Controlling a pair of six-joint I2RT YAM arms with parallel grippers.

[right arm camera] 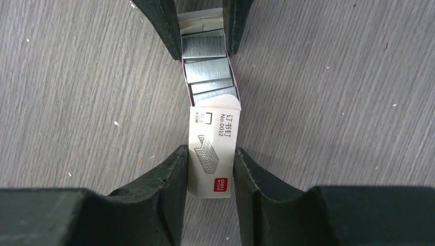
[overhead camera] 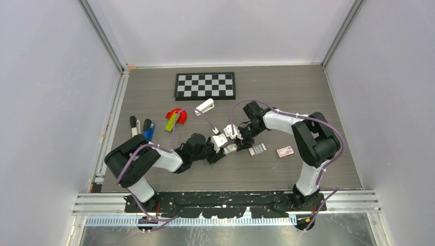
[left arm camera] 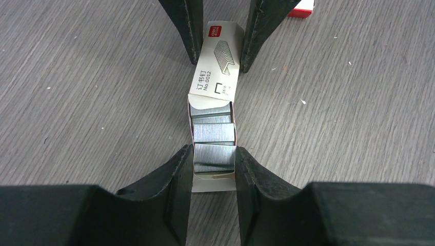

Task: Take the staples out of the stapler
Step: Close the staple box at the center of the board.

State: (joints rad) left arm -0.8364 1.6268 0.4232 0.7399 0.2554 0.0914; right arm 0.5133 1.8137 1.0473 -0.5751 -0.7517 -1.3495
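My two arms reach in from the near edge and meet at mid-table. My left gripper and my right gripper face each other tip to tip, with a small pale box between them. Just to its right lie a strip of staples and a red-and-white box. Some handled tools lie well apart on my left, and a white stapler lies near the checkerboard.

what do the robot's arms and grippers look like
Both arms are alike: the left arm and right arm have white links between bulky black joints, each trailed by a looping purple cable. The grippers' fingers are matte black, tapering wedges.
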